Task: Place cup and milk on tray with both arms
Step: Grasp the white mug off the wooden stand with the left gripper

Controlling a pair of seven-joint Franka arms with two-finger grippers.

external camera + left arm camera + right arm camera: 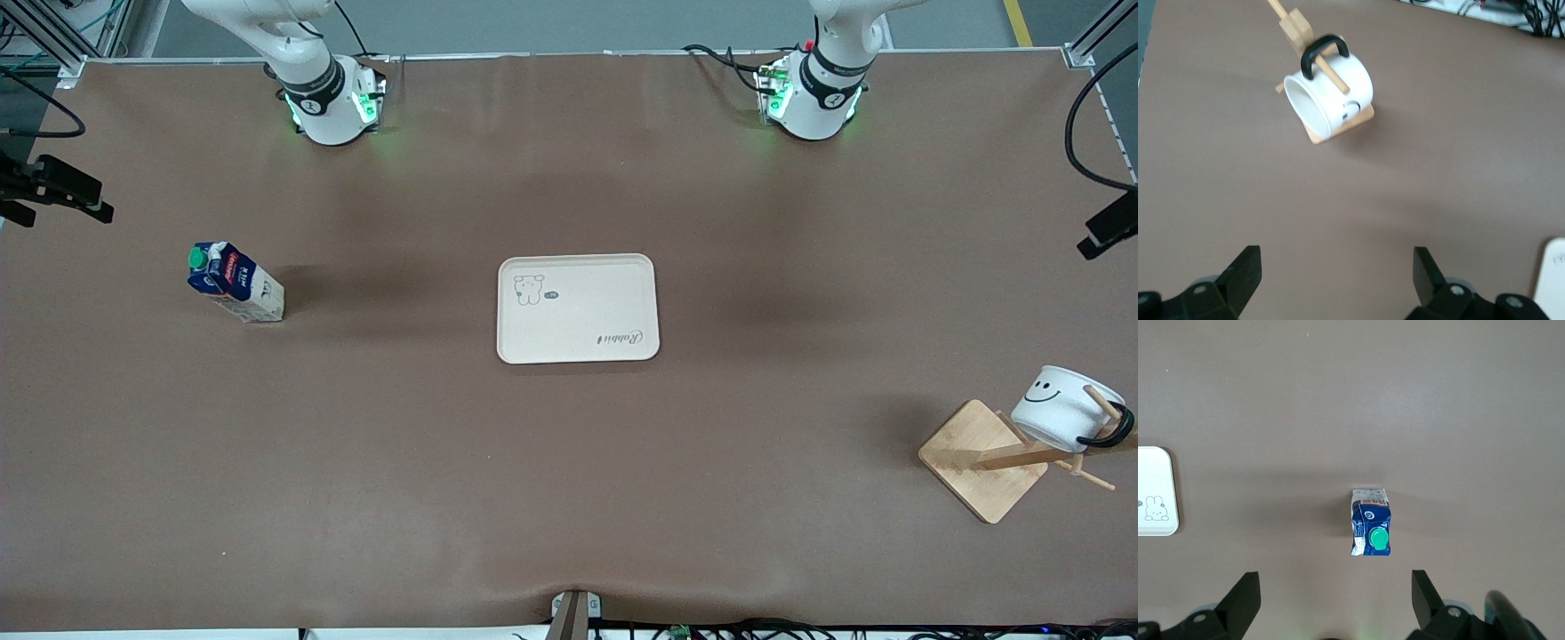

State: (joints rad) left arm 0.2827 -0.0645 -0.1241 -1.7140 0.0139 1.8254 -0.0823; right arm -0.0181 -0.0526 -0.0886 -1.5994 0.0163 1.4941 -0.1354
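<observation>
The left hand (1337, 280) is hanging wide open and empty over bare table (569, 498), with the cup (1062, 407) hooked on a wooden rack (987, 458) near its end's camera-side corner. The right hand (1335, 600), equally spread and empty, is hovering above the upright milk (234, 282) near its end edge. The tray (578, 308) is sitting centrally, open room all round.

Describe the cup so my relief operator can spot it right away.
Start from the cream tray mid-table, then go toward the left arm's end and nearer the front camera to a square wooden rack. The cup hangs tilted on one of its pegs by a black handle: a white mug with a smiley face.
</observation>
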